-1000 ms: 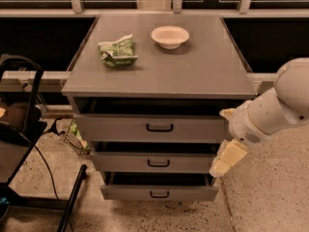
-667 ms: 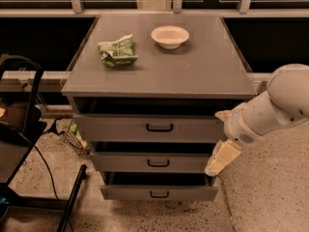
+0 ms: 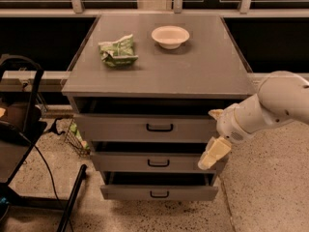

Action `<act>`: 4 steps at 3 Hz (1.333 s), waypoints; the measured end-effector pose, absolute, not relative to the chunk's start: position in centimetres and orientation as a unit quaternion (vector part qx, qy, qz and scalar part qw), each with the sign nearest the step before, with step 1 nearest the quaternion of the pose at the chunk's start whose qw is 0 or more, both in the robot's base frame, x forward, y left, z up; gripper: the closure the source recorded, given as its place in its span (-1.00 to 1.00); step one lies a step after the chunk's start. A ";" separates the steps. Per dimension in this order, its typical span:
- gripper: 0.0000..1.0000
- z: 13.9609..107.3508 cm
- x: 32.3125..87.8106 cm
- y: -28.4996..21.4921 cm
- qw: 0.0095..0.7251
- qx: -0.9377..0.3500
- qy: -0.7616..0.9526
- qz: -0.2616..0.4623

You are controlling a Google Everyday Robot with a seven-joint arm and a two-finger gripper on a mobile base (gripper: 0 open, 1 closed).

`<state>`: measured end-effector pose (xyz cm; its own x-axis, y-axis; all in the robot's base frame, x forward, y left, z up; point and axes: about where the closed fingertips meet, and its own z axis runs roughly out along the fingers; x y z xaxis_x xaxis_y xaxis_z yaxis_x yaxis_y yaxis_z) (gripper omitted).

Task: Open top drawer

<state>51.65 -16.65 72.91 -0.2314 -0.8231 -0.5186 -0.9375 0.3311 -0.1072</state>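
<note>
Fingers of the gripper: two cream pads, spread apart, nothing between them. The upper one shows only as a small tip at the right end of the top drawer's front. The lower one hangs down and to the left, in front of the right end of the middle drawer. Contact with either front: cannot tell.

Gripper sits right of centre in the frame, at the desk's front right corner. The white arm runs from it up and out toward the right edge.

Top drawer: plain grey front panel, the widest and tallest of three, across the middle of the frame directly under the desk top. A small black bar handle sits at its centre, well left of the fingers and untouched. A dark band shows between the panel's upper edge and the desk top. How far the drawer stands out is not clear from this angle.

The middle drawer and the bottom drawer are shallower, each with a like handle and a dark gap above it.

On the desk top: a crumpled green packet at upper left and a white bowl just right of it at upper centre, apart from each other.

Left edge of the frame: a black stand with a cable trailing over the speckled floor.
</note>
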 end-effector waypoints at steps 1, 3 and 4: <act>-1.00 71.7 54.0 -16.4 0.264 -0.573 0.769 0.106; -1.00 70.3 56.6 -15.4 0.245 -0.612 0.749 0.071; -1.00 68.9 57.3 -15.0 0.220 -0.633 0.740 0.055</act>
<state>57.29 -14.97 68.94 -0.1010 -0.9127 -0.3960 -0.9613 0.1921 -0.1975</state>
